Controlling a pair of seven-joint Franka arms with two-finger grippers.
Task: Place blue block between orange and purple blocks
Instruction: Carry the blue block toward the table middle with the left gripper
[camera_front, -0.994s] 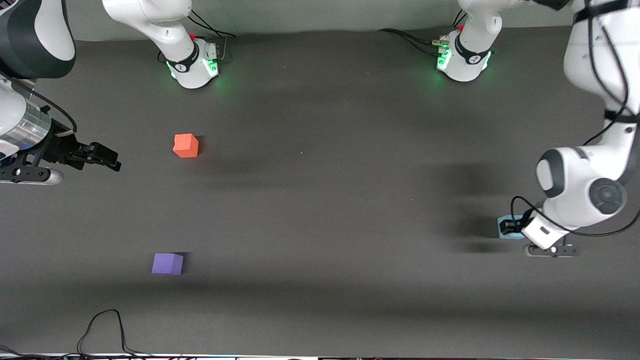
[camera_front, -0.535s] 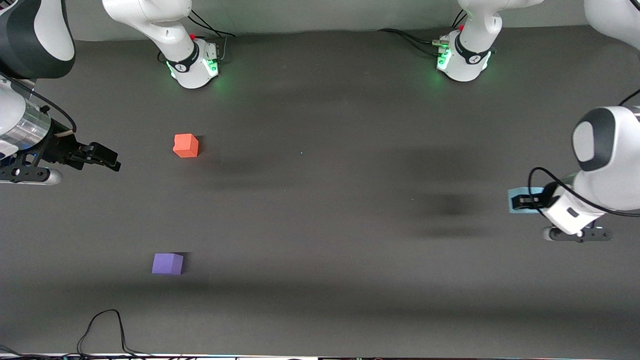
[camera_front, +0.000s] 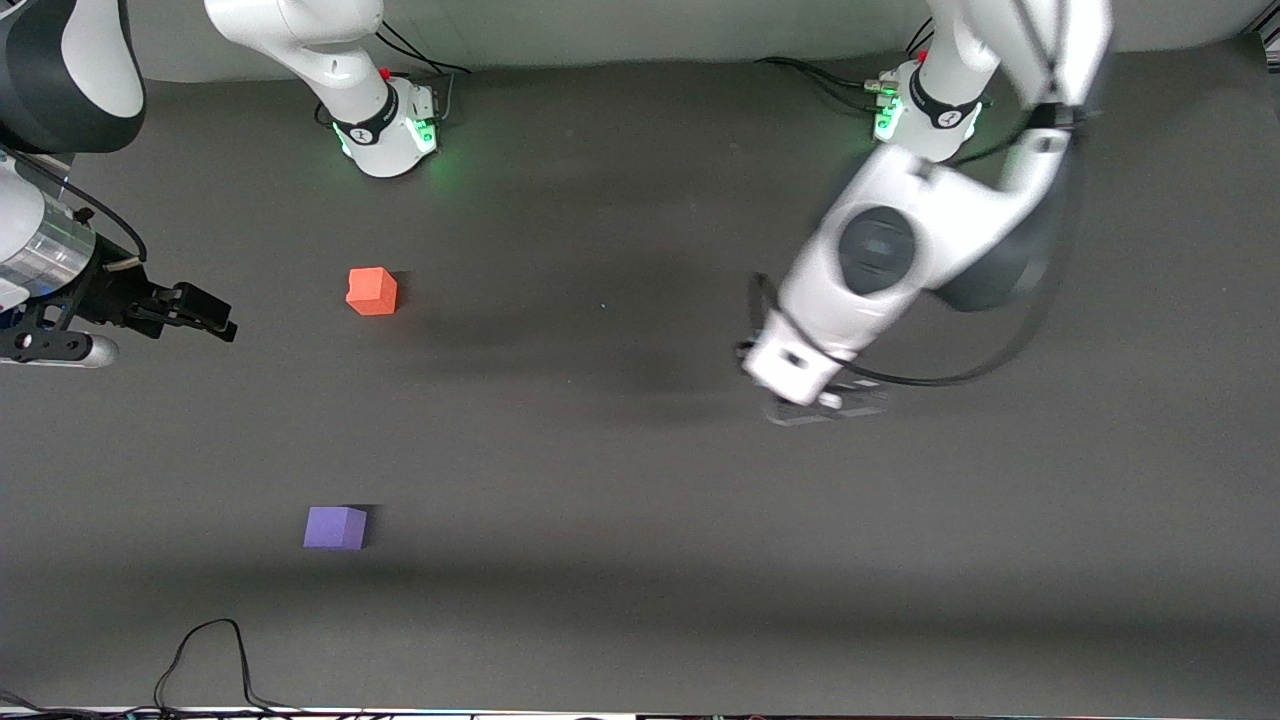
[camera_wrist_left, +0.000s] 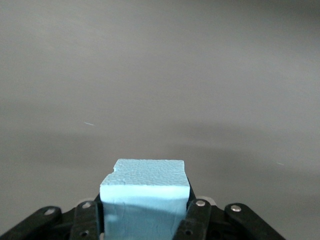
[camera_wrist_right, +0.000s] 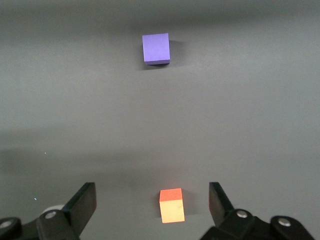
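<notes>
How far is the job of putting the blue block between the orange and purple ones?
Done: the left gripper is shut on the blue block, lifted over the table's middle. In hand: carrying it. Left: setting it in the gap between the orange block and the purple block, both untouched. The right gripper waits open at its end of the table.

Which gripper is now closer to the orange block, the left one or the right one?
Right. The right gripper waits beside the orange block; the left gripper, holding the blue block, is over mid-table.
</notes>
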